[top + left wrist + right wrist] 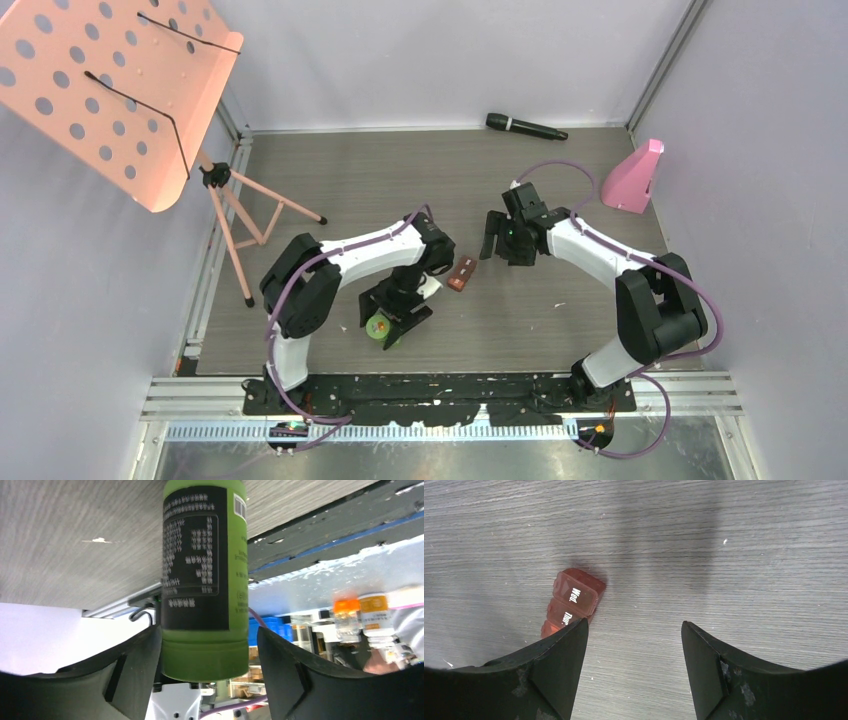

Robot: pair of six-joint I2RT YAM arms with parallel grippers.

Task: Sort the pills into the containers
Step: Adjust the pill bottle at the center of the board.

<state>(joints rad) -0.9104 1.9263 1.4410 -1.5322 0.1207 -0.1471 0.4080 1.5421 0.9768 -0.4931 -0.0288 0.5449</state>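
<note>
The left gripper (209, 632) sits loose around the green bottle (205, 570), near the brown case (574, 602) on its arm-base side. One finger (140, 660) touches the bottle and the other stands just apart. The right gripper (634, 627) hangs spread and empty just beside the case. The jaws should probably widen evenly and back straight off, so neither finger drags the bottle over

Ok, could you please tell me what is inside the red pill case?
Its contents cannot be seen: the red pill case lies with lids marked Wed. and Thur. apparently shut, its near end covered by the right gripper.
</note>
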